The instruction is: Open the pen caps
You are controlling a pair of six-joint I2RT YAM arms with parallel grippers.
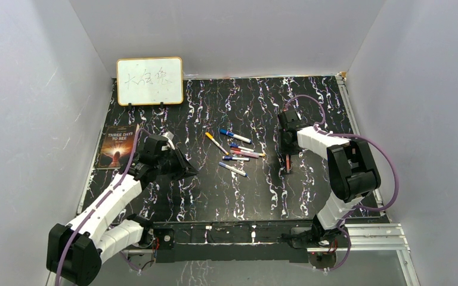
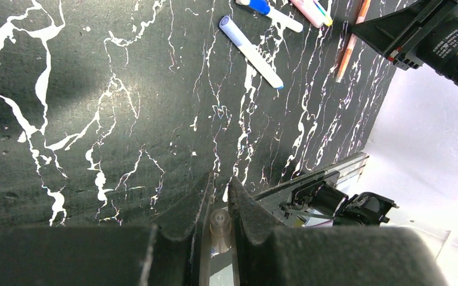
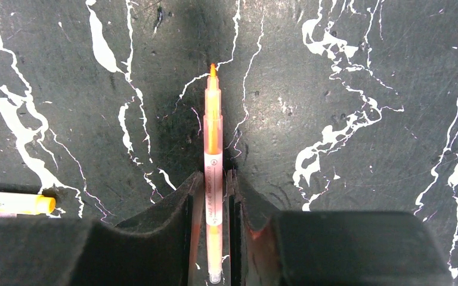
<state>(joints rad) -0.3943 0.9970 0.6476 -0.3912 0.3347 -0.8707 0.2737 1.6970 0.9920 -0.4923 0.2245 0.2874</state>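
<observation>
The jaws of the right gripper [image 3: 214, 174] flanked the bare-tipped orange pen [image 3: 213, 137], which pointed to 12 o'clock. Whether they pinched it could not be told, and a loose hold would likely let it roll and mark the table [image 1: 214, 196]. The left gripper [image 2: 219, 186] was clamped on 1 pale cap [image 2: 219, 221], which might slip; other caps [image 2: 226, 24] sat on pens [image 1: 235, 152] at its 2 o'clock from above, and no container showed.
</observation>
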